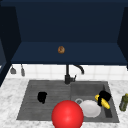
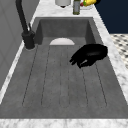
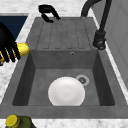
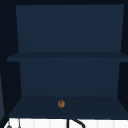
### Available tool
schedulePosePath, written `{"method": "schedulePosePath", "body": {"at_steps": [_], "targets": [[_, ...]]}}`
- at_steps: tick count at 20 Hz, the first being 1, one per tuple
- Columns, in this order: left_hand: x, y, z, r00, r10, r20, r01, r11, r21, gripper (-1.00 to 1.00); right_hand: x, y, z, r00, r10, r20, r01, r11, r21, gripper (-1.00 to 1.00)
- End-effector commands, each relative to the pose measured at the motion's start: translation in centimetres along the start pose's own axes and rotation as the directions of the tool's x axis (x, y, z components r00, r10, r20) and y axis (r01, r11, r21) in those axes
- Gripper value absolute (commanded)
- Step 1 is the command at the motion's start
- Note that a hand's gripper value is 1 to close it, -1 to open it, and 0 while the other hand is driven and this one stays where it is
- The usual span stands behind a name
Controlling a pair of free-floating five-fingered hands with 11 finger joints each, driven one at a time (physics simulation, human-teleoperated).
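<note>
Over the sink [image 1: 30, 100], right hand [image 1: 104, 96] fingers clasping unlabelled banana [image 1: 105, 103], left hand [image 1: 42, 97] curled, empty.

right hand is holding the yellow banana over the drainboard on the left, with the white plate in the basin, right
Not quite. The right hand holds the banana at the right edge of the basin, not over the drainboard; the front view shows it. The white plate does lie in the basin.

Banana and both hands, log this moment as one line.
right hand: fingers curled round banana, above basin's right edge | left hand: idle over drainboard | white plate: in basin
</note>
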Motion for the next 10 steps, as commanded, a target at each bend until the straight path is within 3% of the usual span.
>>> {"method": "schedulePosePath", "body": {"at_steps": [1,10], "targets": [[0.0,0.0,0.0,1.0000,0.000,0.000,0.000,1.0000,0.000,0.00,-2.7,-1.2,0.9,0.999,0.002,0.042,-0.001,0.999,-0.036,1.00],[0.0,0.0,0.0,1.0000,0.000,0.000,0.000,1.0000,0.000,0.00,-7.9,-3.0,3.3,0.998,0.038,0.051,-0.036,0.999,-0.038,1.00]]}}
